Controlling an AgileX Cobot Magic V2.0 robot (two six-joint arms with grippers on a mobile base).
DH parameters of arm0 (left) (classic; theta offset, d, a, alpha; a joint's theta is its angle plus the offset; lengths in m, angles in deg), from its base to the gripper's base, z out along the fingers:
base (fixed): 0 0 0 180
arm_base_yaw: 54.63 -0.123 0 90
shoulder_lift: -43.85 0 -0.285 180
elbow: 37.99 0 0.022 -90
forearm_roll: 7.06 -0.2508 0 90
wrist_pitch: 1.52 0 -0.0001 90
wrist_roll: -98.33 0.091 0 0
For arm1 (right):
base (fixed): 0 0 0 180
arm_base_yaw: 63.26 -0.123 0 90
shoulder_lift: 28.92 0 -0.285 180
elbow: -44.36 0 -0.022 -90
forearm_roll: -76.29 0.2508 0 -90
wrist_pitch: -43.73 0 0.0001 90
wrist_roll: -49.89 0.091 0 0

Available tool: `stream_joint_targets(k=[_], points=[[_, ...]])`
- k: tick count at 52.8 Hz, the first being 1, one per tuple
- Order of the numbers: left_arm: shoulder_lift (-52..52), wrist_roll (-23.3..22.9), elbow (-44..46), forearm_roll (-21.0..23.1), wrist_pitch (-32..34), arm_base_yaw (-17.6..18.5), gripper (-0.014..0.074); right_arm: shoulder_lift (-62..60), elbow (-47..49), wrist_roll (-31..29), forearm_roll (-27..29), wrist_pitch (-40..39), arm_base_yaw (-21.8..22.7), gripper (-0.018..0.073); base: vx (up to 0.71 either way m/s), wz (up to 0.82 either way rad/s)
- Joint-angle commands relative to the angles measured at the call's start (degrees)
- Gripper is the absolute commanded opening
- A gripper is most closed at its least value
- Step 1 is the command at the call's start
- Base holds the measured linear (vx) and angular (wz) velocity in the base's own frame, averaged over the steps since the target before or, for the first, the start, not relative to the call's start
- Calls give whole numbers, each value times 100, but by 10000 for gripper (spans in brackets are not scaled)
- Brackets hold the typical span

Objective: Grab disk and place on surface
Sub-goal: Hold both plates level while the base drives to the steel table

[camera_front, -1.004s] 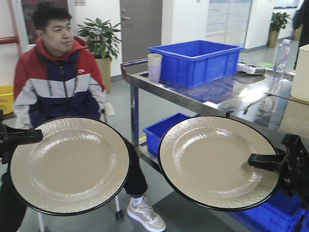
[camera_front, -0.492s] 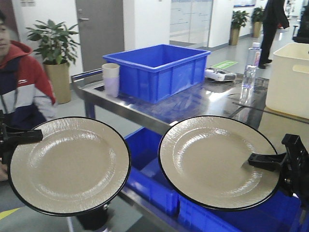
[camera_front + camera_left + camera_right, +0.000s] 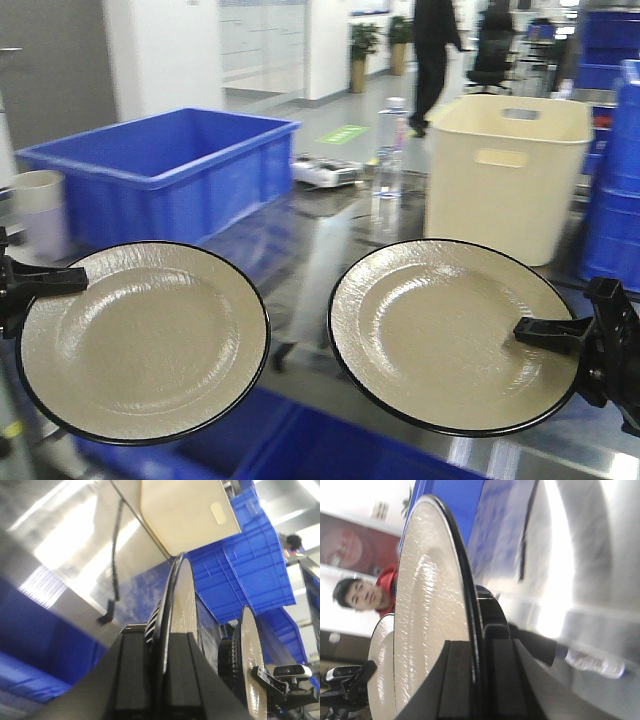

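I hold two beige disks with black rims, both tilted up and in the air. In the front view the left disk [image 3: 145, 340] is clamped at its left rim by my left gripper [image 3: 45, 282], and the right disk [image 3: 455, 335] at its right rim by my right gripper [image 3: 545, 332]. The left wrist view shows the left disk [image 3: 182, 595] edge-on, with my left gripper [image 3: 162, 647] shut on it. In the right wrist view my right gripper [image 3: 480, 652] is shut on the right disk [image 3: 430, 595]. The dark glossy surface [image 3: 330, 235] lies behind and below the disks, with a black tape line [image 3: 117, 555] across it.
On the tabletop stand a blue bin [image 3: 160, 175], a cream bin [image 3: 505, 170], a water bottle [image 3: 392, 150] and a cup [image 3: 40, 210]. Blue crates [image 3: 610, 200] are stacked at the right, more under the table [image 3: 300, 450]. A person [image 3: 435, 50] walks far back.
The whole view has swung to the right: the seated man and the plant have left the front view, and the cream bin has come in. Both disks stay gripped as before.
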Motion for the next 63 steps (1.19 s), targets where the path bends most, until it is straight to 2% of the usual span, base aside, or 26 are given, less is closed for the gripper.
stream_joint_targets(k=[1,28,63], points=[[-304,-115,165,850,-544,32,-8,-229,191,22,643,341,24,-9,30,-67],[-304,-116,165,850,-499,32,-8,-229,191,22,643,341,24,-9,22,-60],[-304,-116,165,856,-501,32,-8,-229,191,22,643,341,24,-9,2,-6]])
